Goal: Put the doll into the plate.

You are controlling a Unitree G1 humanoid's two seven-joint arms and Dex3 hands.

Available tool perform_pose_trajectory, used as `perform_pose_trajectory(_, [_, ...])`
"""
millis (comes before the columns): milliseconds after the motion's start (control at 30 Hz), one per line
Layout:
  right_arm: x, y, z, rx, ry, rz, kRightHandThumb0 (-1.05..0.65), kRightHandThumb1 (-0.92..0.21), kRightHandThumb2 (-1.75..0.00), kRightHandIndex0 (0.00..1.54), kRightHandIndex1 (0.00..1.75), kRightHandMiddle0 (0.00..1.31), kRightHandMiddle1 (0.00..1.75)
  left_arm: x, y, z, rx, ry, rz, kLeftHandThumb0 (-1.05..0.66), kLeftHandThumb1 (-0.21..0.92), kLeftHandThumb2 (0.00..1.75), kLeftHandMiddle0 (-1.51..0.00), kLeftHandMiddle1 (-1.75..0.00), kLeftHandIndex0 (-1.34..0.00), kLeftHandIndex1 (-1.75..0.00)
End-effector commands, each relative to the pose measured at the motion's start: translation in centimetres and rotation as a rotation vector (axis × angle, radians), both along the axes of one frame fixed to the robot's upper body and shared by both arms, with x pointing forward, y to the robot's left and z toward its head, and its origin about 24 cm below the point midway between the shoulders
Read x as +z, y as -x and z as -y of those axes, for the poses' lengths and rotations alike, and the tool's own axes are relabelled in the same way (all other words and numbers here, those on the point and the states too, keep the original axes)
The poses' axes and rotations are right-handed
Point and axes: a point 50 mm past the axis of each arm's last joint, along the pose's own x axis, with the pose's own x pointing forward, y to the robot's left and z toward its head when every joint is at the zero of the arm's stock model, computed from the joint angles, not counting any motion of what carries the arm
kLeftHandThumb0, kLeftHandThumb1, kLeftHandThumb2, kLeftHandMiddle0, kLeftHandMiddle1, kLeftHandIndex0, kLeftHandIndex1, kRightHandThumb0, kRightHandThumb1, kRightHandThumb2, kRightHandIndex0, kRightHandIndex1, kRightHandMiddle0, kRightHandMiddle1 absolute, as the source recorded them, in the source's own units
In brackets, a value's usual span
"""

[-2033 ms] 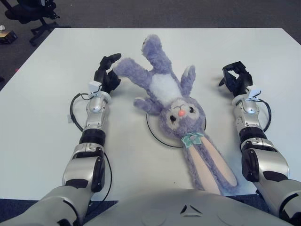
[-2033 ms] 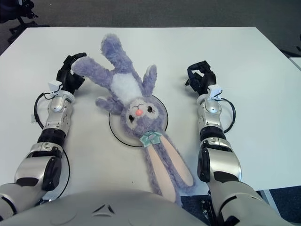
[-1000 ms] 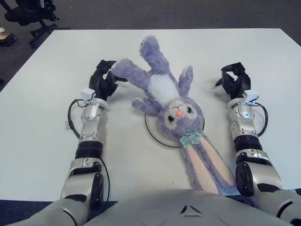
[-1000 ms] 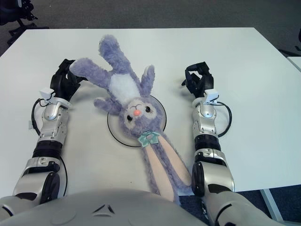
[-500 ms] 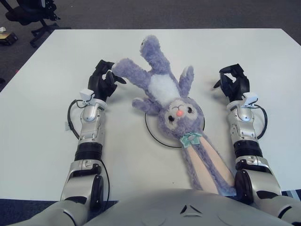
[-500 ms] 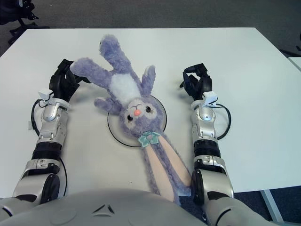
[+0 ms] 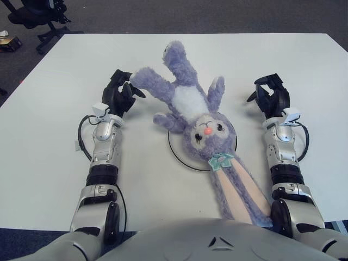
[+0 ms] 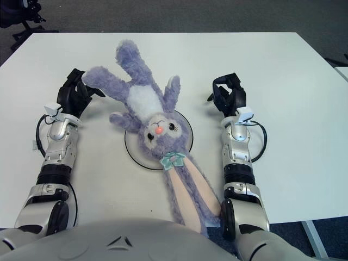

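Nearest the camera, the doll's long ears [image 7: 239, 187] trail toward the robot's body, pink inner faces up, tips reaching the near edge of the white surface [image 7: 49, 179]. A teal bow [image 7: 221, 160] sits at the base of the ears.

Doll [image 7: 190, 103] — a purple plush rabbit, lying on its back, head toward the robot. Its head [image 7: 207, 132] rests on the plate [image 7: 179, 152], a flat white disc with a dark rim at the middle of the surface; the plate's near-left arc shows bare. The white-bellied body and the legs lie off the plate, stretched away toward the far left.

Left robot hand [image 7: 120, 92] — left of the doll, at the end of one outstretched purple limb. Its dark fingers are curled, with the limb's tip right against them; whether they actually grip the limb cannot be told.

Right robot hand [image 7: 271, 93] — right of the doll, apart from it, fingers curled inward and holding nothing. One purple limb [image 7: 216, 92] points up between the body and this hand, without touching it.

Beyond the far left corner of the surface, an office chair [image 7: 38, 13] stands on grey floor.
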Motion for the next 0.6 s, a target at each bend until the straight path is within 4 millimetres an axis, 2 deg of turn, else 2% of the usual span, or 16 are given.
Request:
perform_pose_trajectory(0, [-2.00, 1.10, -0.05, -0.010, -0.043, -0.068, -0.35, -0.92, -0.41, 0.82, 1.61, 0.32, 1.63, -2.36, 1.19, 0.05, 0.027, 0.023, -0.079, -0.30, 0.92, 0.64, -0.75, -1.57, -0.50, -1.54])
perform_pose_trajectory(567, [-1.95, 1.50, -0.28, 0.018, -0.055, -0.104, -0.35, -0.92, -0.42, 0.83, 1.62, 0.30, 1.65, -2.44, 1.48, 0.05, 0.029, 0.021, -0.105, -0.30, 0.92, 0.65, -0.74, -1.61, -0.51, -1.51])
